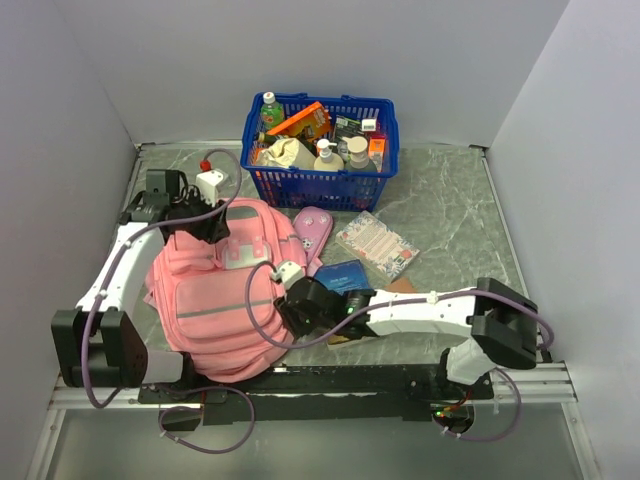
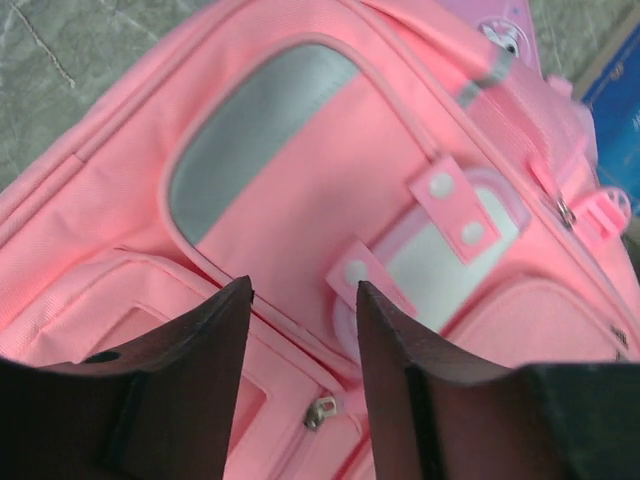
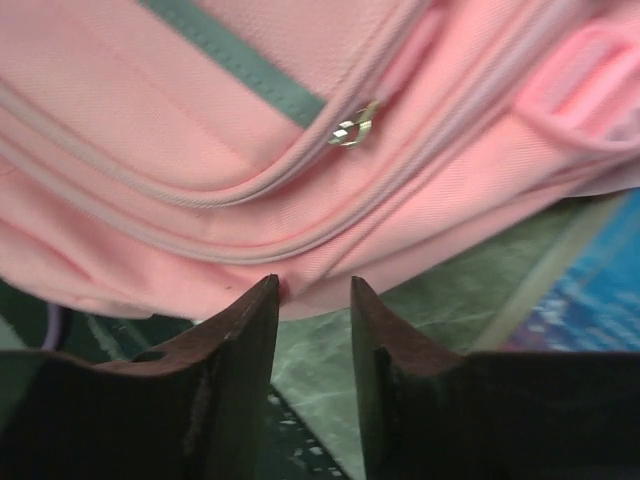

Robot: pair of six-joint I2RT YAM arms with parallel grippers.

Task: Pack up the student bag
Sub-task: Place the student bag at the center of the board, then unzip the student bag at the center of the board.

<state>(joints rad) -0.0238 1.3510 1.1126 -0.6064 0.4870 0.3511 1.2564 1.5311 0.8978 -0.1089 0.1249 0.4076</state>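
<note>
Marbled tabletop (image 1: 450,190) partly hidden beneath student bag (image 1: 215,300)

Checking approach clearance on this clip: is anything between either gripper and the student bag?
Nothing visible. The left gripper hangs right over the student bag, with only its pink front fabric below. The right gripper sits at the bag's right edge, with the bag's pink edge and some table beneath.

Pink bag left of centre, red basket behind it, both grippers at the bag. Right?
No: the basket is blue, not red; the top view shows it. The rest holds: bag left of centre, basket behind it, left gripper and right gripper both at the bag.
</note>
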